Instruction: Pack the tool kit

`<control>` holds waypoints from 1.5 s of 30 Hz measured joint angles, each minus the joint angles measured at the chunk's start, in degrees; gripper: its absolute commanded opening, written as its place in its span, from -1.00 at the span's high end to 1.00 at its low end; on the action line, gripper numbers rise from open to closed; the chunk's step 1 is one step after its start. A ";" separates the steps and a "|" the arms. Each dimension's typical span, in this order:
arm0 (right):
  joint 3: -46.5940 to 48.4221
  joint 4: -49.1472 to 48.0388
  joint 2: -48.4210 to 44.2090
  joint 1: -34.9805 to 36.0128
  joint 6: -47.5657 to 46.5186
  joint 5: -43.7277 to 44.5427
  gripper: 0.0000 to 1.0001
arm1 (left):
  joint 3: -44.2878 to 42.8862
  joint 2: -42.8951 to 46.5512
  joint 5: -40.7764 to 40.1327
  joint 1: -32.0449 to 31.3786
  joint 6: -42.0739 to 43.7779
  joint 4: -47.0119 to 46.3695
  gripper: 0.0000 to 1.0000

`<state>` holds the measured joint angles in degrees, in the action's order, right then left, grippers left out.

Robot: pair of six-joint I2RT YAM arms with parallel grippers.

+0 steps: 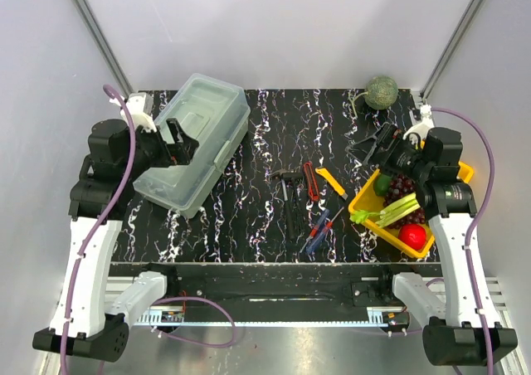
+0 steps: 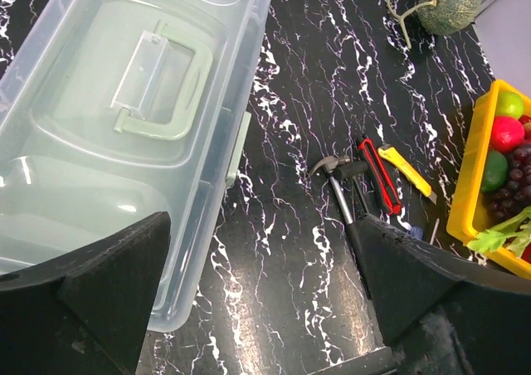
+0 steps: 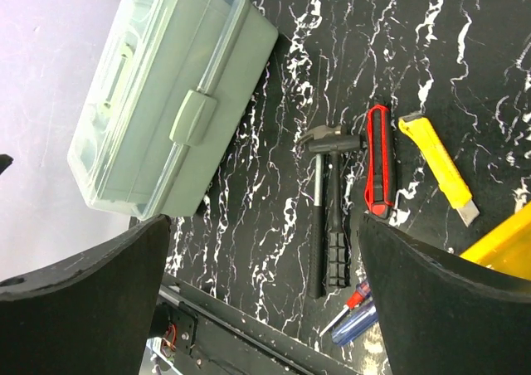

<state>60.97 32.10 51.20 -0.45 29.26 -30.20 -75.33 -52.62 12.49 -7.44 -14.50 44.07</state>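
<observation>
Marbled table (image 1: 257, 134): toolbox (image 1: 207, 109) at left edge; left pincer (image 2: 264, 234), right pincer (image 3: 261, 226) both apart.

Bright even overhead light, short soft shadows, white glare patches on the translucent clear plastic toolbox lid (image 2: 75, 184) left in the left wrist view, all sharp except slightly soft black left gripper fingers (image 2: 108, 300) at bottom.

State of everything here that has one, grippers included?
Pale grey-green plastic toolbox with clear lid: lid shut, latch fastened.
Black hammer: lying on black marbled table, unpacked.
Red-and-black hand tool: on table, unpacked.
Yellow utility knife: on table, unpacked.
Red and blue screwdrivers: on table, unpacked.
Left gripper: open, empty.
Right gripper: open, empty.
</observation>
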 measured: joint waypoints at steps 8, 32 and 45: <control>-3.50 -4.94 1.84 0.35 1.57 -2.32 -0.99 | 0.00 -2.08 -9.42 0.09 1.64 -1.79 -0.98; -5.18 -22.58 22.16 32.83 5.35 14.16 -0.85 | -6.10 -35.87 12.24 26.56 0.39 -21.64 -0.98; -5.70 -34.12 28.30 35.56 9.68 14.16 -0.86 | 4.26 -33.77 20.63 26.47 -7.67 -29.73 -0.98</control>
<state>55.27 -2.02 79.50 35.11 38.94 -16.03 -71.07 -86.39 33.12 19.03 -22.17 14.35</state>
